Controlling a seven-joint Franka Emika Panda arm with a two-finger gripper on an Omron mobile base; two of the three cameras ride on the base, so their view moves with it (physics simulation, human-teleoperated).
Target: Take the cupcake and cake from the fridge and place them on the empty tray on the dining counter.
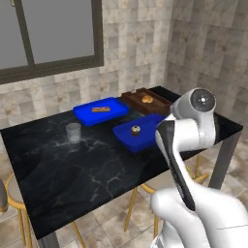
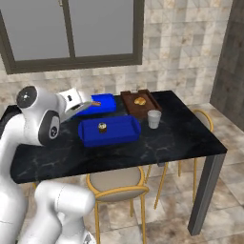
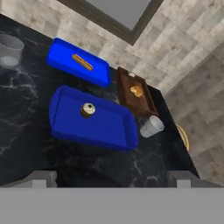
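You have the cupcake (image 3: 88, 110) sitting in the tray (image 3: 109, 129), left of the tray's middle in the hand view, upright, pale top over a dark wrapper. The tray lies flat on the black marble table (image 1: 72, 169). Your fingers (image 3: 111, 177) stand spread wide above the table's near edge, holding nothing, well apart from the cupcake. Behind the tray you see a second blue tray (image 3: 65, 63) carrying a bread stick (image 3: 82, 61); the two trays are near each other but not touching. To its right lies a brown tray (image 3: 144, 105) with a small golden pastry (image 3: 137, 91) in it. One clear cup (image 3: 152, 126) stands just beside the tray's right corner; another cup (image 3: 8, 49) stands at the far left of the hand view. From the right base view, a yellow-legged stool (image 2: 114, 188) is tucked under the table's near side.
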